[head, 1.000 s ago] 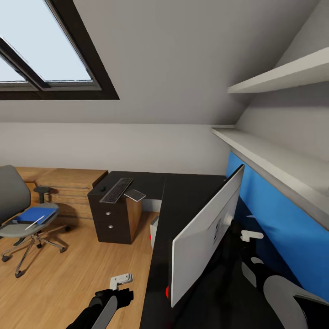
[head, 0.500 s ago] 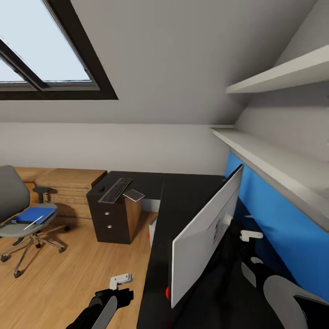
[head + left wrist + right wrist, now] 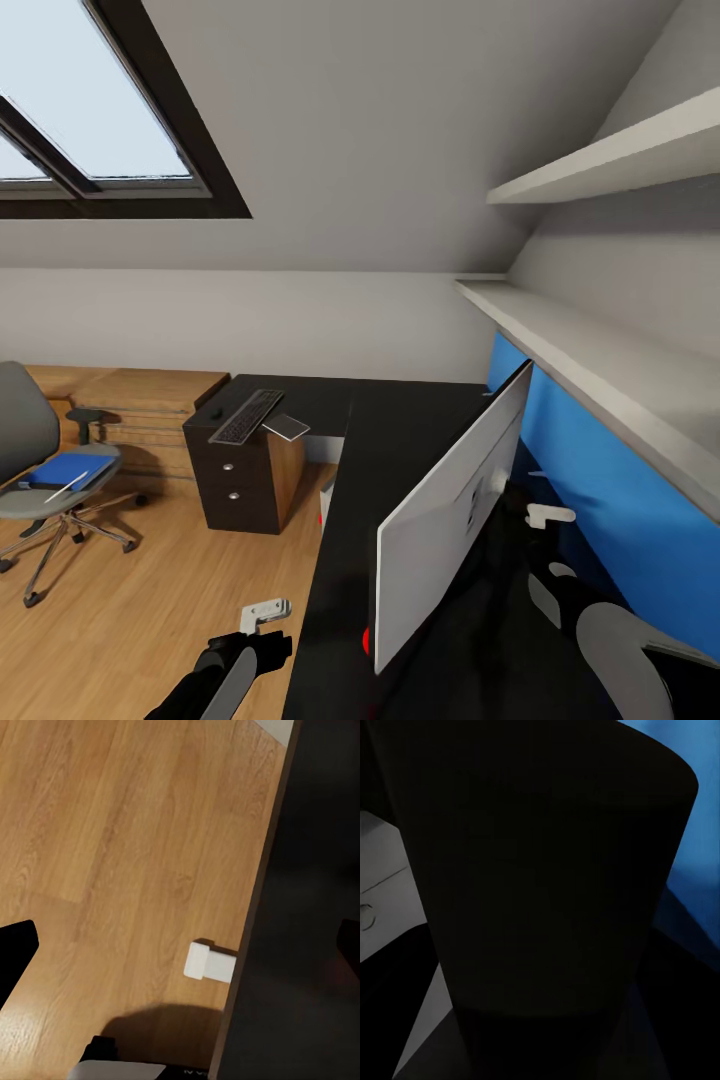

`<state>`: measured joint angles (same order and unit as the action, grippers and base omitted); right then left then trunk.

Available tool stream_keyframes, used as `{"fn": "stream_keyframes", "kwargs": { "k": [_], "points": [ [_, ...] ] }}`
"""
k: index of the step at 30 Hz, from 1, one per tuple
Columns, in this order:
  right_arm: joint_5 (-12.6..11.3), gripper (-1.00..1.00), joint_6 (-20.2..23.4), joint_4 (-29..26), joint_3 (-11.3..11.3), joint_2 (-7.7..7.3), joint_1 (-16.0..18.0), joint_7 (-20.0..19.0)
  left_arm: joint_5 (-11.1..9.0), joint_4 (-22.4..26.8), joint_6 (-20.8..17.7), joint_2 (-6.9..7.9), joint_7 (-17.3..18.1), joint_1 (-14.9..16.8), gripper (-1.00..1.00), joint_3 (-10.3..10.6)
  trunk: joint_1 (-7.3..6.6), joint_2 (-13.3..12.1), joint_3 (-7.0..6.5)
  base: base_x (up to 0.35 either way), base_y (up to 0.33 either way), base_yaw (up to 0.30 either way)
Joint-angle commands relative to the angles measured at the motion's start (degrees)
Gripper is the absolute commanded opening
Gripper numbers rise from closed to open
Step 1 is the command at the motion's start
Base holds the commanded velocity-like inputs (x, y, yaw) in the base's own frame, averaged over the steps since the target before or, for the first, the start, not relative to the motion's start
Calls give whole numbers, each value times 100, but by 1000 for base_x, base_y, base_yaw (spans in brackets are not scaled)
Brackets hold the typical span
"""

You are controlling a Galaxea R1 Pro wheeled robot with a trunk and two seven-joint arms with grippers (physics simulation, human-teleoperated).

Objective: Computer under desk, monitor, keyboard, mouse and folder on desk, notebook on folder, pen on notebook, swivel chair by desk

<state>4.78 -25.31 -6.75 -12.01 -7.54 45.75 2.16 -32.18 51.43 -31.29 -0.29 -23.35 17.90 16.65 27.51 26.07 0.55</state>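
The monitor (image 3: 440,520) shows its white back and hangs tilted over the desk (image 3: 400,430), a red dot at its lower corner. My right gripper (image 3: 537,516) is behind it, shut on its black stand (image 3: 547,900). My left gripper (image 3: 264,612) hangs open over the floor beside the desk edge (image 3: 247,945), nothing between its fingers. The keyboard (image 3: 245,415) and mouse (image 3: 215,413) lie on the desk's far end, a flat grey notebook (image 3: 287,427) beside them. The swivel chair (image 3: 30,450) stands at the left, carrying the blue folder (image 3: 62,469) and white pen (image 3: 68,487). A corner of the computer (image 3: 325,500) peeks from under the desk.
A dark drawer cabinet (image 3: 240,480) stands under the desk's far end. Low wooden shelving (image 3: 140,400) runs along the back wall. Two white shelves (image 3: 590,350) hang above the blue back panel (image 3: 610,490). Wooden floor (image 3: 150,600) lies open between chair and desk.
The whole picture has slid a little to the left, so the camera moved. The monitor and both grippers keep their places in the view; the monitor travels with my right arm.
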Motion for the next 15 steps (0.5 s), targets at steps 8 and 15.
{"fn": "stream_keyframes", "kwargs": {
  "k": [8, 15],
  "points": [
    [-19, -100, -18, 15, 8, -2, 4, -13, -60, 6, -8, 3, -56, 3, 100, 14, 3, 6, 6, 0, -1, 0],
    [-21, -100, -18, 20, 12, -2, 4, -73, -60, 8, -8, 3, -56, 3, 100, 14, 3, 6, 6, 0, 0, -6]
  ]
}}
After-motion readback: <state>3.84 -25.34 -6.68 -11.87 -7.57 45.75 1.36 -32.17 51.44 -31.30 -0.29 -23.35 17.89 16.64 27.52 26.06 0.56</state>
